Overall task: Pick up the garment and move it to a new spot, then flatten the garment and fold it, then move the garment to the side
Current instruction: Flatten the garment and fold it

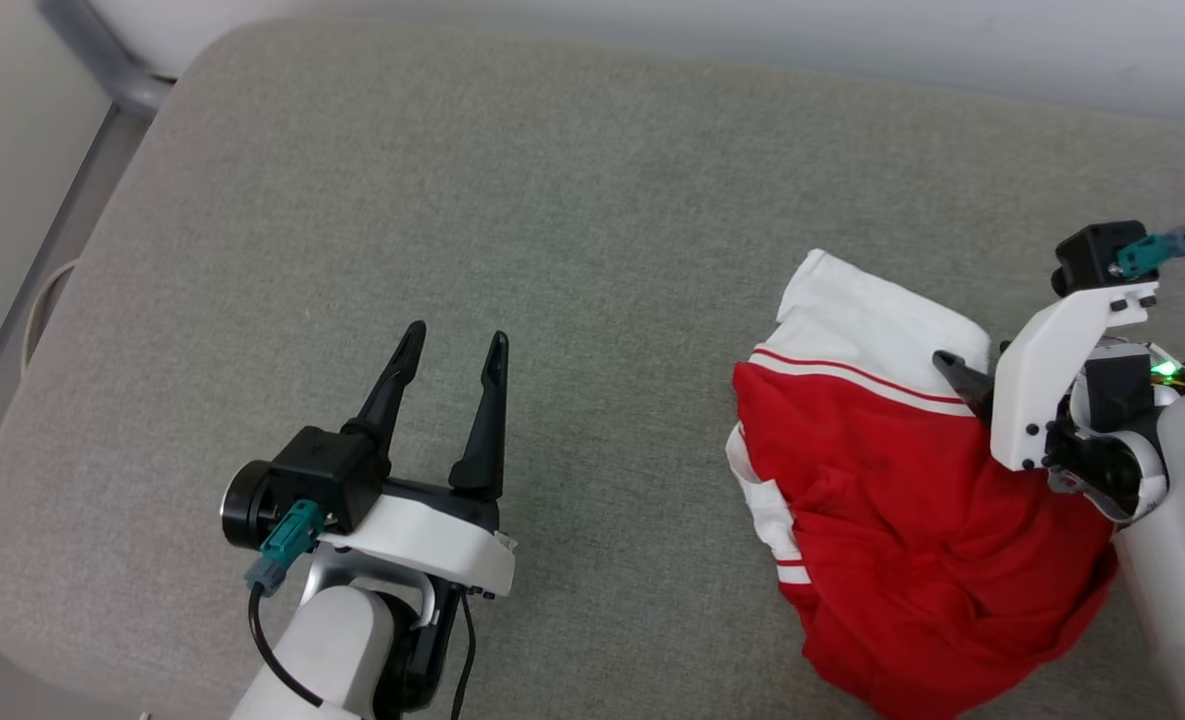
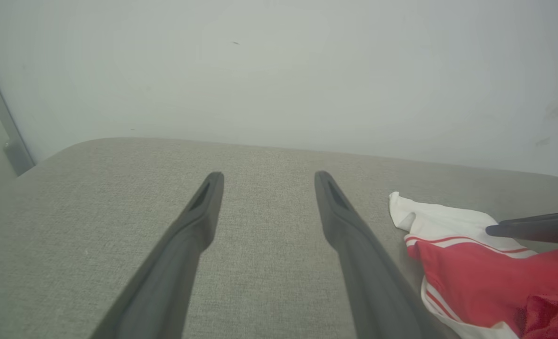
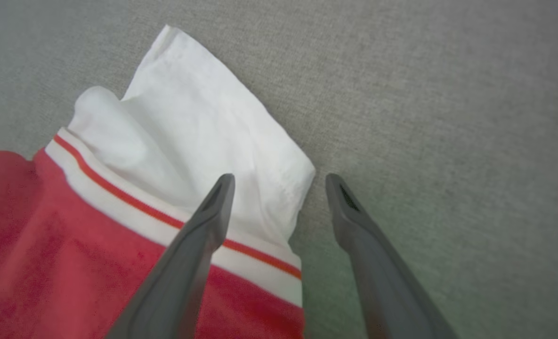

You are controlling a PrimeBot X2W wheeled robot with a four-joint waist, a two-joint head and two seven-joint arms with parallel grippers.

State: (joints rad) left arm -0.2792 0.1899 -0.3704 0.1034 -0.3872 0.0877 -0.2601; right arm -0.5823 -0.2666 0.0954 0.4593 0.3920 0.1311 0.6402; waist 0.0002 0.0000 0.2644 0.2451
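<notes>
The garment (image 1: 902,520) is lying crumpled on the right part of the grey cushion (image 1: 552,200), its white sleeve (image 1: 872,310) pointing toward the far edge; the right gripper (image 3: 279,181) is straddling that sleeve's edge, fingers (image 3: 194,245) spread open, one over white cloth, one over bare cushion. The left gripper (image 1: 457,335) is hanging over bare cushion, well apart from the garment, fingers open and holding nothing.

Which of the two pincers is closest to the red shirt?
The right pincer: it straddles the edge of the white sleeve of the red shirt. The left pincer stands apart over bare grey cushion.
</notes>
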